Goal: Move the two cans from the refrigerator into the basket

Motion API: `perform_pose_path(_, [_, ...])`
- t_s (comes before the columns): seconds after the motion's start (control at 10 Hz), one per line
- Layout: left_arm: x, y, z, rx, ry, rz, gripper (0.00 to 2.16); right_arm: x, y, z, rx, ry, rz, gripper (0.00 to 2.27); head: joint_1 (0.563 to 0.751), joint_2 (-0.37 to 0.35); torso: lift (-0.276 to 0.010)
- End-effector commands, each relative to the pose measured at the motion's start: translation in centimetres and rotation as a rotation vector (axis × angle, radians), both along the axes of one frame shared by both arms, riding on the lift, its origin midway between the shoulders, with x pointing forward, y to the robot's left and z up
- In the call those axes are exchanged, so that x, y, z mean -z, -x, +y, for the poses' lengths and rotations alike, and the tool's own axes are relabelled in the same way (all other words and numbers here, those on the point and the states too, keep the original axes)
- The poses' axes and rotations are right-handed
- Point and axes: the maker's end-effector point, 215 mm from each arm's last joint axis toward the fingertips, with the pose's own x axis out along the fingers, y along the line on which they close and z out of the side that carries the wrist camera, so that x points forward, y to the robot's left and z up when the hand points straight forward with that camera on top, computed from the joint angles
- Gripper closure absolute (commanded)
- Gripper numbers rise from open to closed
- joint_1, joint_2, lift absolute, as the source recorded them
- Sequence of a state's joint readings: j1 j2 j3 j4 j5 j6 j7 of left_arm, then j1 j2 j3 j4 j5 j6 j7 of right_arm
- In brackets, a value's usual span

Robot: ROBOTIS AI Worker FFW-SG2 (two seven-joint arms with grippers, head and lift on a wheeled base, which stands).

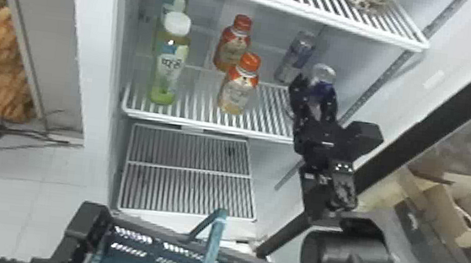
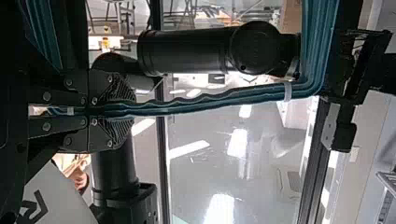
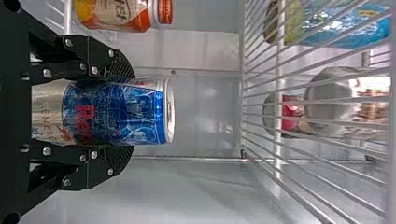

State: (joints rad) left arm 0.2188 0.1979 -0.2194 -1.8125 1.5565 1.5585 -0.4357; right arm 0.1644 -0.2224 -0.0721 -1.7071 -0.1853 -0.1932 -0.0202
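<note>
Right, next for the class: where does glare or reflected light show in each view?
Head view: soft sheen on the right arm's black rounded joint; left wrist view: white streaks across a glossy grey surface, floor or glass unclear; right wrist view: pale shine along the blue-and-silver cylindrical can's metal rim.

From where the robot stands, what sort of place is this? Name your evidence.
Probably a lab or workshop, at an open refrigerator: drink bottles stand on its wire shelf, the robot's right pincer grips a can, and loose cables trail near the floor.
</note>
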Motion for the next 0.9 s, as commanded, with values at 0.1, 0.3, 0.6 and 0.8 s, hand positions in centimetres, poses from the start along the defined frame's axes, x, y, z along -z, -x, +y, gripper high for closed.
perform_pose_path(0.1, [0.0,0.4,0.1,0.013,0.001,0.004,1.21,-1.8,1.6,0.0,0.003,0.010,-0.032,0.79,0.695,-0.350,-0.266])
perform_pose_path(0.3, [-0.1,0.3,0.1,0.012,0.002,0.002,1.21,-3.2,3.0,0.1,0.001,0.013,-0.053,0.79,0.695,-0.350,-0.266])
perform_pose_path(0.6, [-0.1,0.4,0.0,0.014,0.003,0.002,1.21,-5.1,5.8,0.1,-0.005,-0.024,-0.075,0.79,0.695,-0.350,-0.266])
perform_pose_path(0.8, [-0.1,0.4,0.0,0.014,0.003,0.002,1.21,-6.1,7.6,1.0,-0.025,-0.045,-0.074,0.79,0.695,-0.350,-0.266])
